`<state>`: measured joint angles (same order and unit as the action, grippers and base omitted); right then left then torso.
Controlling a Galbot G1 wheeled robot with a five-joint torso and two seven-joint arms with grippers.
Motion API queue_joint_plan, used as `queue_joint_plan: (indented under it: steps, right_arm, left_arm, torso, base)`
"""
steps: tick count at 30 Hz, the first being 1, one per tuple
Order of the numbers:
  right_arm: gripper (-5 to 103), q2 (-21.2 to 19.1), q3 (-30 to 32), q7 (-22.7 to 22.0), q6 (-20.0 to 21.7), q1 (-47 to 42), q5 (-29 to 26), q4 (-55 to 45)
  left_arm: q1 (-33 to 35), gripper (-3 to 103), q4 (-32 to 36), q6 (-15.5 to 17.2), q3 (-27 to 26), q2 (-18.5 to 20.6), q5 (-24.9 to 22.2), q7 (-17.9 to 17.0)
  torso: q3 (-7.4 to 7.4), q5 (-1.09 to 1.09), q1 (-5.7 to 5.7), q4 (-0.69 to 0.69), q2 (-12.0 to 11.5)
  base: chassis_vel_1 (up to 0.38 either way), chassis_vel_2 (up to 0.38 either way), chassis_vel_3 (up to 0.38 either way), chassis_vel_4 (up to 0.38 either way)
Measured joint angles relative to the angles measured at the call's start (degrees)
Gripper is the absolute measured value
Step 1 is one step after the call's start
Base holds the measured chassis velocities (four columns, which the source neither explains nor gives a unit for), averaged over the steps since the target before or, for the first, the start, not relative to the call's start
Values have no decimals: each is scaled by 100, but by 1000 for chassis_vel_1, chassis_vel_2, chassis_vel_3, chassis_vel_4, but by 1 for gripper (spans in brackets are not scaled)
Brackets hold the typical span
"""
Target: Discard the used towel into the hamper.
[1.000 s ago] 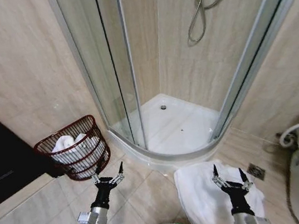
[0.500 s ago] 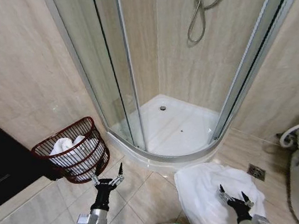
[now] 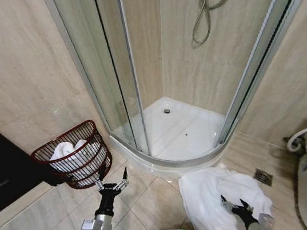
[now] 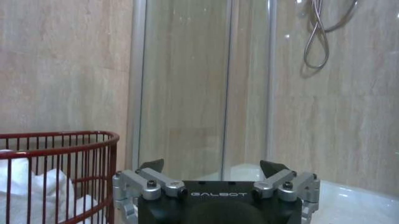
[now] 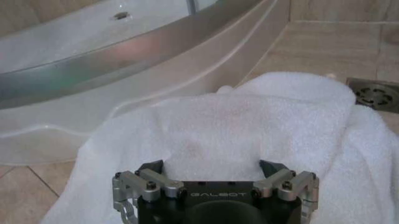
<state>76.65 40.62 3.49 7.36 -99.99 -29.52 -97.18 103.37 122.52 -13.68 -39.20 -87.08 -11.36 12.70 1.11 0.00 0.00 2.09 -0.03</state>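
Right pincer [image 3: 236, 202] reaches low with its fingers spread wide, right above the white towel [image 3: 212, 196] on the floor. Left pincer [image 3: 111, 179] hangs splayed wide too, with the hamper [image 3: 76, 155] just beside it at 11 o'clock.

A floor drain [image 3: 262, 176] sits beside the shower tray [image 3: 179, 131], apparently dry.

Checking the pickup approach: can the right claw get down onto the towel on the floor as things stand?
Probably yes. The right claw hangs open directly above the white towel, which lies spread on the floor tiles in front of the shower tray, with nothing between the two.
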Motion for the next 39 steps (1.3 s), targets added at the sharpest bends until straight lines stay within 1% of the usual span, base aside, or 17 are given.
queue_joint_plan:
  steps: [5, 10, 17, 22, 23, 24, 27, 29, 31, 32, 36, 37, 39]
  right_arm:
    - [100, -64, 15, 4, 96, 225, -5, 224]
    - [100, -128, 11, 135, 123, 433, -51, 495]
    - [100, -126, 8, 295, 118, 584, -54, 695]
    - [101, -116, 2, 328, 118, 702, -44, 827]
    - [99, -108, 3, 329, 119, 740, -38, 859]
    - [99, -108, 3, 329, 119, 740, -38, 859]
    - [83, -103, 19, 331, 120, 800, -23, 917]
    - [83, -100, 26, 331, 121, 813, -20, 937]
    - [72, -104, 37, 331, 117, 840, -11, 985]
    - [72, -104, 37, 331, 117, 840, -11, 985]
    - [51, -124, 48, 335, 106, 881, -10, 1048]
    - [51, -124, 48, 335, 106, 881, -10, 1048]
    - [40, -126, 49, 343, 98, 911, -5, 1076]
  left_arm:
    - [4, 100, 28, -2, -14, -44, 4, -1]
    - [-2, 100, 36, 2, -14, -83, 29, -4]
    - [-28, 100, 39, 23, -18, -80, 29, -4]
    - [-76, 100, 37, 48, -19, -69, 14, -4]
    - [-96, 100, 31, 58, -19, -60, 11, -2]
    - [-96, 100, 31, 58, -19, -60, 11, -2]
    - [-152, 100, 8, 102, -12, -39, 4, 2]
    - [-171, 100, -2, 117, -7, -36, 3, 5]
    - [-220, 100, -25, 145, 9, -33, 2, 26]
    - [-220, 100, -25, 145, 9, -33, 2, 26]
    - [-284, 100, -46, 200, 32, -33, 2, 46]
    - [-284, 100, -46, 200, 32, -33, 2, 46]
    - [-303, 100, -54, 217, 36, -35, 2, 56]
  torso:
    - [1, 0, 0, 1, 1]
    - [1, 0, 0, 1, 1]
    - [1, -1, 0, 0, 2]
    - [1, -1, 0, 0, 2]
    - [2, 0, 0, 0, 2]
    - [2, 0, 0, 0, 2]
    - [2, -1, 0, 0, 2]
    - [2, 0, 0, 0, 3]
    - [2, 0, 0, 0, 3]
    - [2, 0, 0, 0, 3]
    - [2, -1, 0, 0, 3]
    - [2, -1, 0, 0, 3]
    - [2, 0, 0, 0, 3]
  base:
    - [0, 0, 0, 0]
    - [0, 0, 0, 0]
    - [0, 0, 0, 0]
    - [0, 0, 0, 0]
    - [0, 0, 0, 0]
    - [0, 0, 0, 0]
    - [0, 0, 0, 0]
    - [0, 0, 0, 0]
    - [0, 0, 0, 0]
    - [0, 0, 0, 0]
    - [0, 0, 0, 0]
    - [0, 0, 0, 0]
    - [0, 0, 0, 0]
